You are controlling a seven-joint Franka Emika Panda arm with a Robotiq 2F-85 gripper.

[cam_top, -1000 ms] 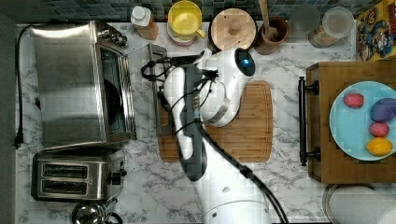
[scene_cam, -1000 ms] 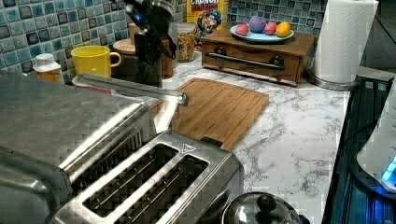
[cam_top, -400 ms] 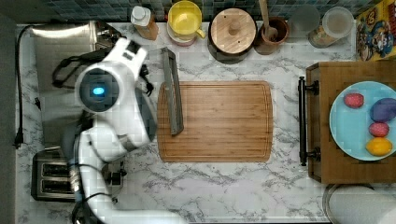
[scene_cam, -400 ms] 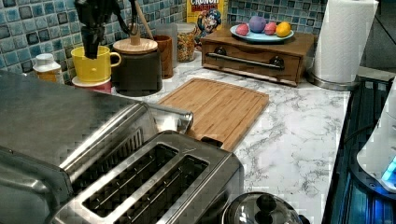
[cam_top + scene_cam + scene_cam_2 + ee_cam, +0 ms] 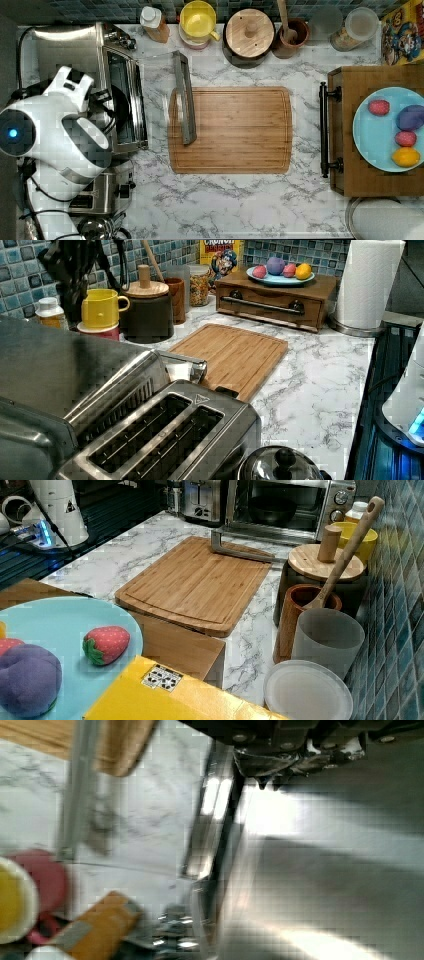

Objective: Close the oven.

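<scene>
The oven (image 5: 70, 55) stands at the top view's left, a boxy steel body with silver knobs (image 5: 341, 499). Its glass door (image 5: 156, 95) lies folded down flat, and the dark interior (image 5: 272, 507) shows. The door's long bar handle (image 5: 183, 97) rests over the left edge of the cutting board (image 5: 235, 130). My white arm (image 5: 50, 130) hangs over the oven's top. The dark gripper (image 5: 67, 270) is up above the middle of the oven's top, apart from the door and handle. The wrist view looks down on the steel oven top (image 5: 325, 890).
A two-slot toaster (image 5: 155, 445) sits beside the oven. A bottle (image 5: 152, 22), yellow mug (image 5: 197, 22), lidded pot (image 5: 250, 35) and spoon holder (image 5: 290, 30) line the back wall. A wooden stand with a fruit plate (image 5: 380, 130) is at the top view's right.
My arm has swung from above the cutting board to over the oven at the top view's left. The door handle has dropped lower and now lies on the board's edge.
</scene>
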